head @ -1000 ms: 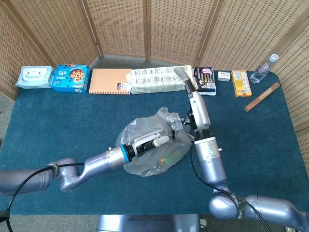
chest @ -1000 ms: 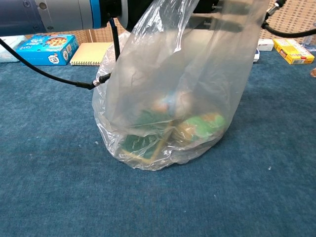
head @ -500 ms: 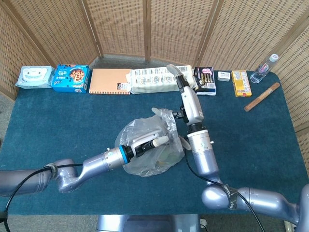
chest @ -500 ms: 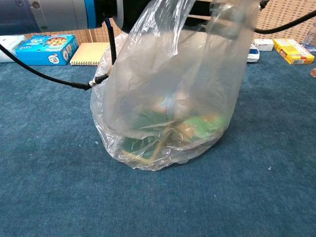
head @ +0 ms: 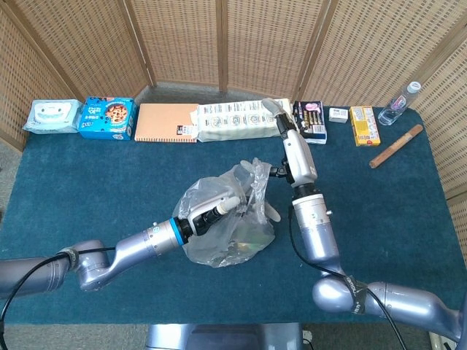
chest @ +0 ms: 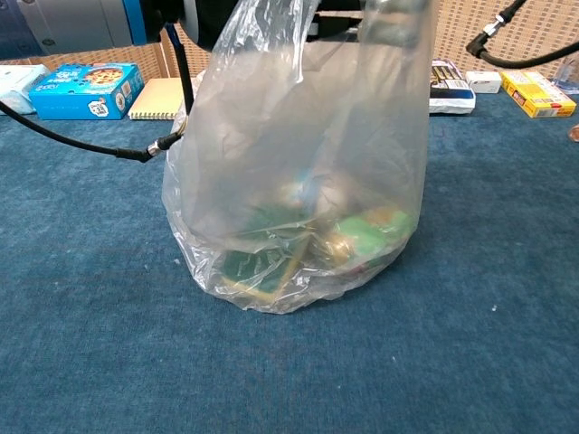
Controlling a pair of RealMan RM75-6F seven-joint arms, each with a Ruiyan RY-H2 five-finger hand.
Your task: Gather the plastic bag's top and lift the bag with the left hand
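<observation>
The clear plastic bag (head: 232,222) stands on the blue table (head: 87,175) with green packets and other items in its bottom (chest: 298,249). My left hand (head: 213,208) reaches in from the left and grips the bag's upper part, which stands pulled up and taut in the chest view. My right hand (head: 295,149) is just right of the bag's mouth. It is wide open, with one finger at the rim (head: 257,173) while its other fingers point away towards the back. In the chest view both hands are cut off at the top; only the left forearm (chest: 81,20) shows.
Along the back edge lie a wipes pack (head: 51,115), a blue cookie box (head: 107,117), an orange notebook (head: 166,122), a white packet (head: 237,120) and a dark box (head: 310,120). At the back right are a yellow box (head: 363,125), a bottle (head: 400,103) and a brown stick (head: 395,146).
The bag's top has drawn narrower and shifted left. My right hand moved slightly back at the rim. My left hand shifted a little left with the bag.
</observation>
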